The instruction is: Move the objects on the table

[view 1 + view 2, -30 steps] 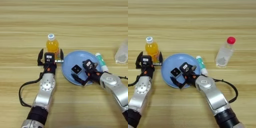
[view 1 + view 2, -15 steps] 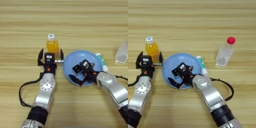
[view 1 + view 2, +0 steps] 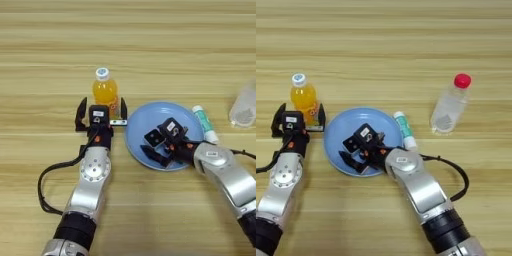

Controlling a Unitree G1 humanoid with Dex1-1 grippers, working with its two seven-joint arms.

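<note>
You have broad bare light-brown wooden table (image 3: 150, 45) above the things and in front of the arms. The round blue plate (image 3: 145, 120) sits mid-table; the slim green-and-white tube (image 3: 204, 124) lies just beside its right rim, and the small orange-drink bottle with white cap (image 3: 105, 91) stands just off its left rim.

Your left gripper (image 3: 101, 111) reaches straight forward, its two black fingers spread wide with the bottle just ahead between them, gripping nothing.

Your right gripper (image 3: 159, 145) comes in from the right, forearm angled across the plate's near rim, fingers still open around the small white square block with black face (image 3: 153, 137) on the plate.

Only the right eye view shows all of the clear plastic bottle with red cap (image 3: 450, 104), standing well right of the tube.
</note>
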